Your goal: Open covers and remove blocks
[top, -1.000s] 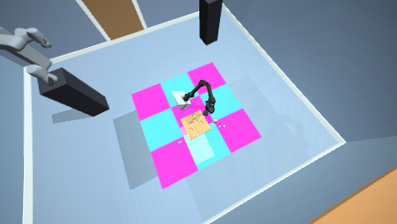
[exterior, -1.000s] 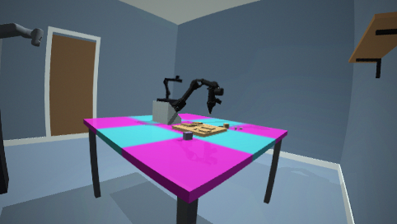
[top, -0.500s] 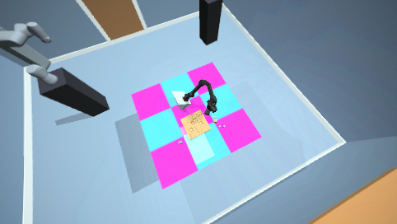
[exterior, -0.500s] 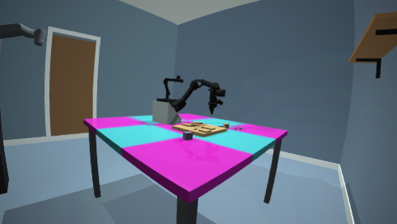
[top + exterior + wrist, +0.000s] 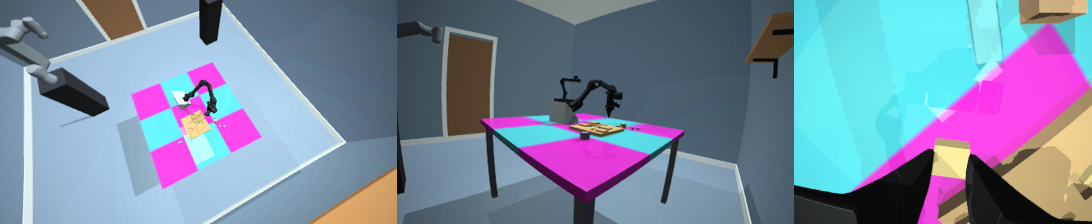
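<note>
My gripper [image 5: 207, 114] [image 5: 609, 117] [image 5: 950, 158] is shut on a pale yellow block [image 5: 951, 162]. It holds the block above the table, just off one edge of the tan puzzle board [image 5: 203, 133] [image 5: 1080, 127]. In the exterior view the board [image 5: 599, 132] lies flat under and in front of the hand. A pale piece [image 5: 1088, 174] shows at the wrist view's right edge, on the board. The covers are too small in the top and exterior views to tell how each stands, and the fingers hide part of the board in the wrist view.
A tan box-shaped block [image 5: 215, 120] [image 5: 623, 125] [image 5: 1051, 9] sits on the table beside the board. Two tiny pale bits lie past it. A dark cube [image 5: 179, 142] [image 5: 585, 135] sits off another side. A pale bar [image 5: 986, 32] shows in the wrist view. A grey stand [image 5: 561, 112] is by the arm's base.
</note>
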